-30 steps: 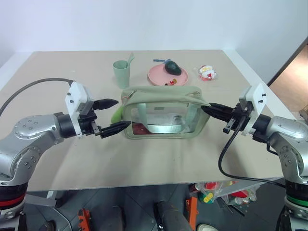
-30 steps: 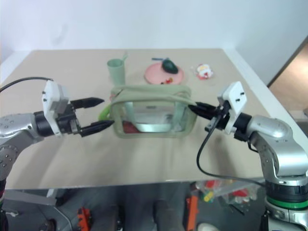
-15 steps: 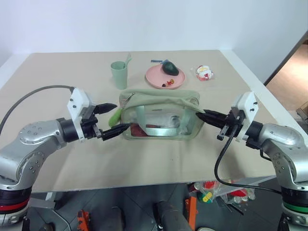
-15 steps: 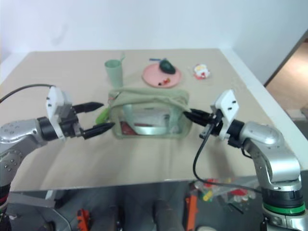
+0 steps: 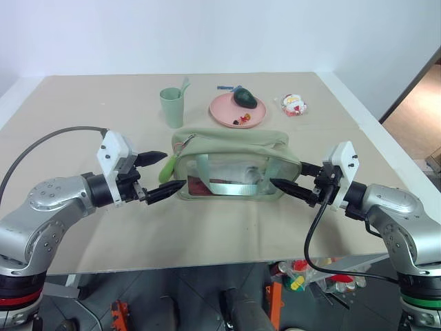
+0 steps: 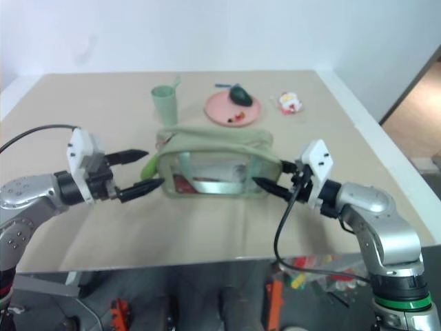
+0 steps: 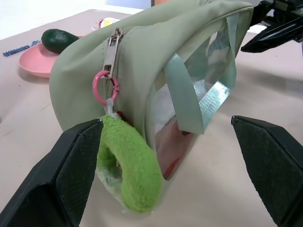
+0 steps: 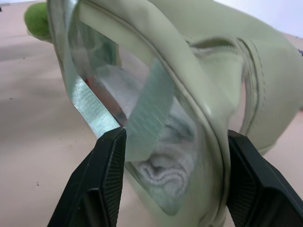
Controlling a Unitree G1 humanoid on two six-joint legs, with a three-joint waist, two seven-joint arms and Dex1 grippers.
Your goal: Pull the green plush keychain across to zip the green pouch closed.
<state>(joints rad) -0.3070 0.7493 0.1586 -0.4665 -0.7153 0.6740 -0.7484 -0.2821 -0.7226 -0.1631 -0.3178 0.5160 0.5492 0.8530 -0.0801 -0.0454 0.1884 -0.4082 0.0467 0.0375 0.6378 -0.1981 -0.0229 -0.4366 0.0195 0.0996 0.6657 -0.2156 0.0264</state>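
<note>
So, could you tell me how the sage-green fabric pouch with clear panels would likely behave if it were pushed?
The sage-green fabric pouch probably slides rather than tips: it sits low and wide on the table. Its soft fabric top sags and looks likely to buckle under pressure. The white cloth packed inside may give it some body.

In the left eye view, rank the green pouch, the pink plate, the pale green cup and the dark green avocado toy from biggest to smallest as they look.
1. the green pouch, by far the largest
2. the pink plate
3. the pale green cup
4. the dark green avocado toy

The plate, cup and toy sit farther from the camera than the pouch, so they look somewhat smaller than they are.
</note>
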